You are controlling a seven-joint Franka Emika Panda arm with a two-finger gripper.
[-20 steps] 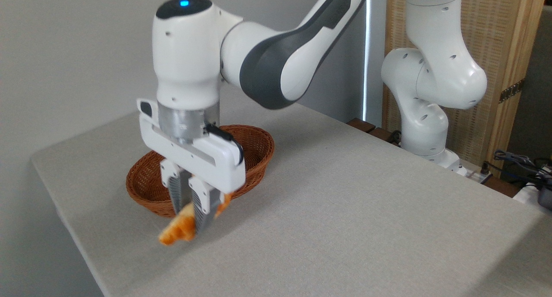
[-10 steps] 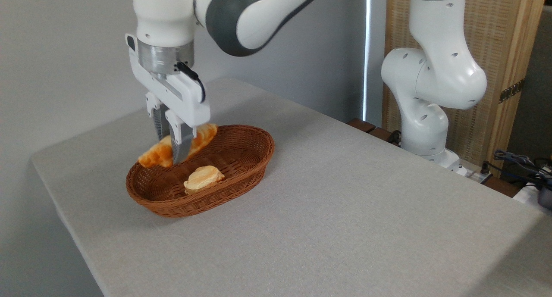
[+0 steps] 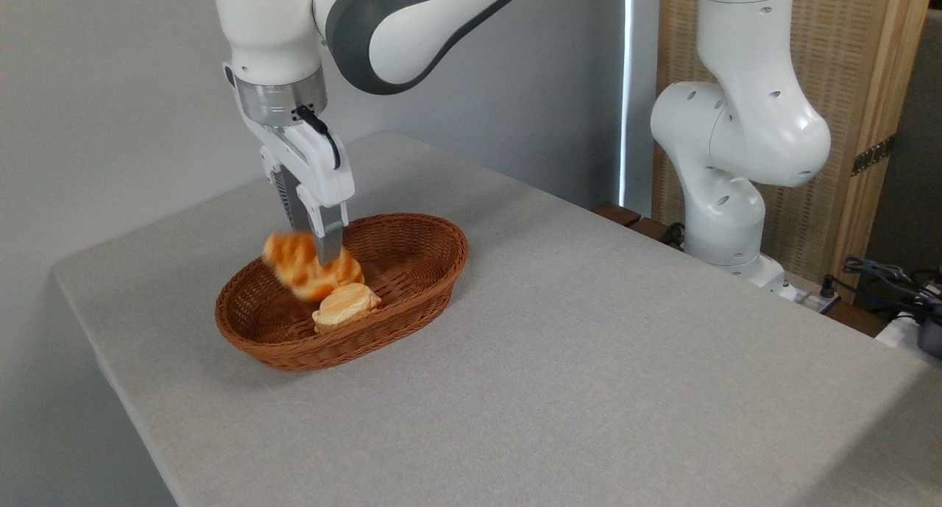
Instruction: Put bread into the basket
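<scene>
The bread (image 3: 305, 268), a golden-orange braided loaf, shows blurred and tilted over the left half of the reddish-brown wicker basket (image 3: 430, 271). Its lower end is just above a small pale round bun (image 3: 346, 306) that lies inside the basket. My gripper (image 3: 327, 255) points down over the basket and is seen almost edge-on. Its fingers (image 3: 331, 238) overlap the loaf, and the jaws are opening. The far finger shows to the left of the near one.
The basket stands near the left end of a grey table (image 3: 589, 360), whose left edge (image 3: 110, 360) and front edge are close by. The arm's white base (image 3: 728, 161) rises at the back right, with cables (image 3: 890, 275) beside it.
The gripper carried the bread up from the table in front of the basket to above the basket, then turned about its wrist and came slightly lower, swinging the loaf round.
</scene>
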